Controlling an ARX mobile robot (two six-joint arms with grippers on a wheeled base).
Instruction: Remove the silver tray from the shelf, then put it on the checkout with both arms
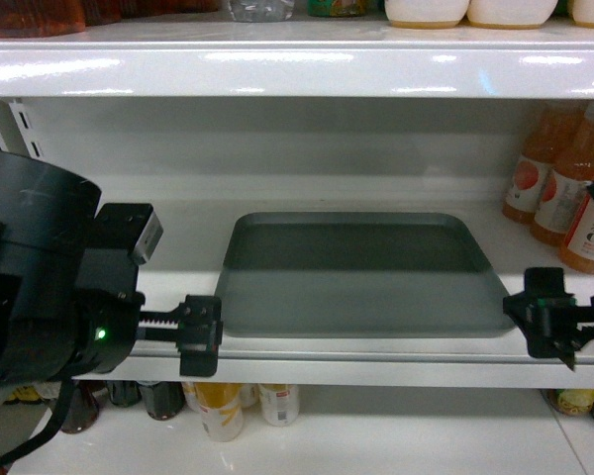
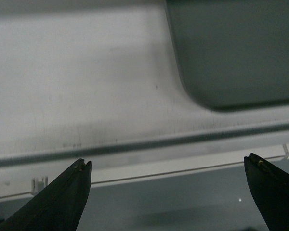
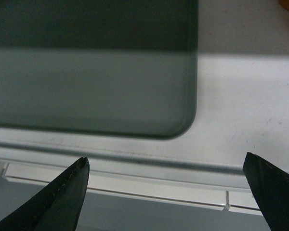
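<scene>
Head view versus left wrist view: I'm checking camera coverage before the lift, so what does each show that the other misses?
Only the head view shows the whole flat grey-green rectangular tray, the orange drink bottles to its right, both black arms' grippers, left and right, flanking it, and the shelf below. Only the left wrist view shows the left jaws wide open, with dark fingertips below the glossy white shelf's front lip. Both show the tray's front-left corner resting on that shelf.

1. I see the tray (image 1: pixel 361 277): matt grey-green, smooth, metal-looking.
2. The shelf (image 1: pixel 297 361): glossy white painted metal, faintly scuffed up close.
3. Far right, bottles (image 1: pixel 574 188): shiny clear plastic, paper-like labels.
</scene>
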